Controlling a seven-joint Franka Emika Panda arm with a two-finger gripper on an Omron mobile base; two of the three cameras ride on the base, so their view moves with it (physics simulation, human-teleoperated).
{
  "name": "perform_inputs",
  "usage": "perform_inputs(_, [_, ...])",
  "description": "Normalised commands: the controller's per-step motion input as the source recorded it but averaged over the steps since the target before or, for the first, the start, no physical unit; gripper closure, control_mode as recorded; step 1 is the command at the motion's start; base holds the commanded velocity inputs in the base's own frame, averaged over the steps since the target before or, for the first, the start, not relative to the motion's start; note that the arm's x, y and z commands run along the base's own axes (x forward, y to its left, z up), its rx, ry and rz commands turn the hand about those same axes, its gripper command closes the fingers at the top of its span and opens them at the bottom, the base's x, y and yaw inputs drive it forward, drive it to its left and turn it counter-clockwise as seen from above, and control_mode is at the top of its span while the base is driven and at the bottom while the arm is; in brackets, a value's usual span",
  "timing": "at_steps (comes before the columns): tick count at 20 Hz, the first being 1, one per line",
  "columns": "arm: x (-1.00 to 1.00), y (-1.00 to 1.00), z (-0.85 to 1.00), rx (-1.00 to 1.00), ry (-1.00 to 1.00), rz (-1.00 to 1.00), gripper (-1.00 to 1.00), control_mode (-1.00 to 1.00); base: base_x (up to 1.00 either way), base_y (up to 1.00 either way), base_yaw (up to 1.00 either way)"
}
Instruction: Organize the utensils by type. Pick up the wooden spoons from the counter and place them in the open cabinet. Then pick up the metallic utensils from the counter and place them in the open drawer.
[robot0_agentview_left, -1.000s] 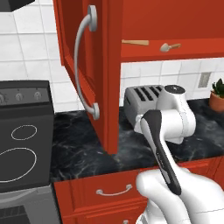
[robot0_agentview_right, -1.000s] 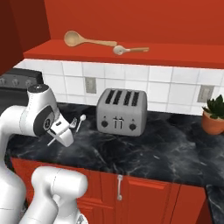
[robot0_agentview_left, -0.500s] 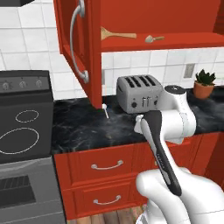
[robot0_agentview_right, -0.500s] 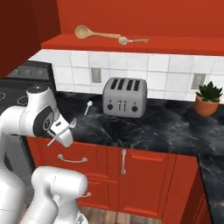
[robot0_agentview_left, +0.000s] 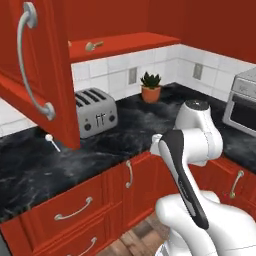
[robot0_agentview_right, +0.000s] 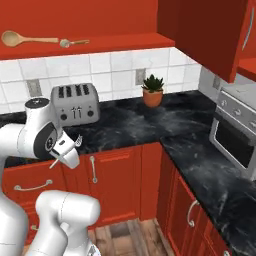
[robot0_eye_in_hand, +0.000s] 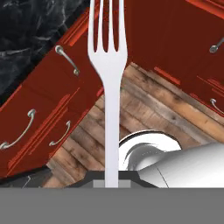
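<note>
Two spoons (robot0_agentview_right: 30, 38) lie on the cabinet shelf (robot0_agentview_right: 125, 41) above the toaster (robot0_agentview_right: 75, 102); a plant (robot0_agentview_right: 153, 90) stands right of it.

Base backed away from the counter (robot0_agentview_left: 125, 125) and turned right: toaster (robot0_agentview_left: 95, 112) now left of centre, potted plant (robot0_agentview_left: 150, 86) and corner oven (robot0_agentview_left: 243, 102) brought into view beyond toaster.

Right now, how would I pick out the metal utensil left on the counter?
Find the silver four-slot toaster against the tiled wall on the black marble counter. Just to its left, beside the open cabinet door, lies a thin silvery utensil with a small round head. The two wooden spoons lie on the shelf above.
</note>
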Motion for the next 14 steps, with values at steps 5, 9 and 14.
perform_inputs(5, [0.00,0.00,0.00,0.00,0.00,0.00,1.00,1.00,-0.07,0.00,-0.93])
perform_inputs(9, [0.00,0.00,0.00,0.00,0.00,0.00,1.00,1.00,-0.03,0.01,-0.97])
perform_inputs(14, [0.00,0.00,0.00,0.00,0.00,0.00,1.00,1.00,0.00,0.00,-1.00])
